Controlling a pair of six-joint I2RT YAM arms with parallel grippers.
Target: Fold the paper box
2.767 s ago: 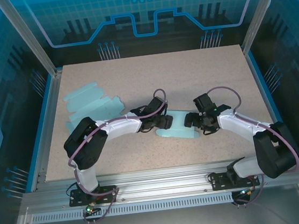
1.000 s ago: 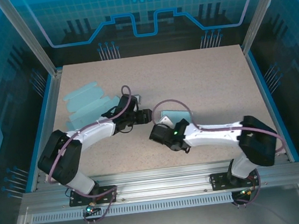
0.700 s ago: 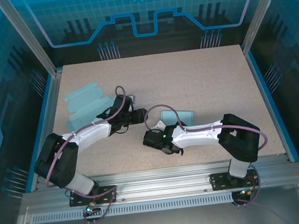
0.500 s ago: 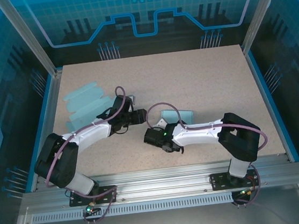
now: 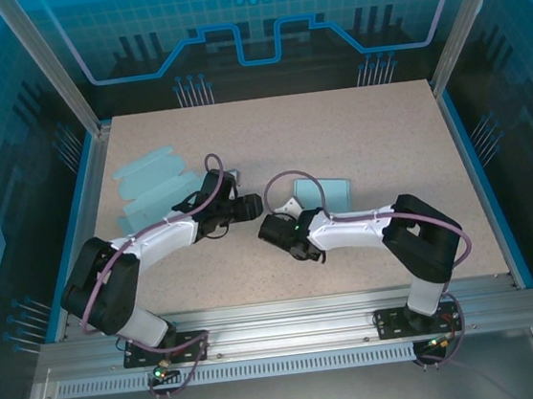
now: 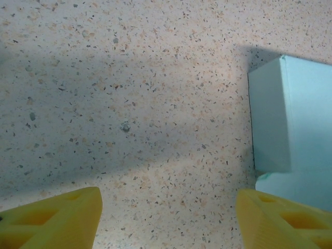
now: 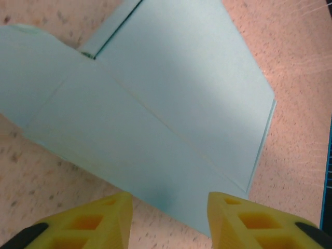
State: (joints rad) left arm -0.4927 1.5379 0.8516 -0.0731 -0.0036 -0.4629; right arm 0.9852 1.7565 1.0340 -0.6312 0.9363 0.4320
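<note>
Speckled table (image 5: 365,130), paper box (image 7: 155,104) just ahead of right pincer (image 7: 168,212)

left arm (image 5: 160,237) stretched toward centre, jaws wide apart | right arm (image 5: 357,230) folded leftward, jaws parted, narrower

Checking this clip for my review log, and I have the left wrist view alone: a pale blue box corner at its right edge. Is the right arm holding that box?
Observer: Not clamped. In the right wrist view the right fingers stand apart, with the near edge of the paper box showing in the gap between them.
Operator: Any other paper on the table?
Observer: Yes, the top view shows flat pale blue sheets by the left edge.
Operator: How close are the two arms?
Observer: From above, the left fingers sit close to the tip of the right arm, mid-table.
</note>
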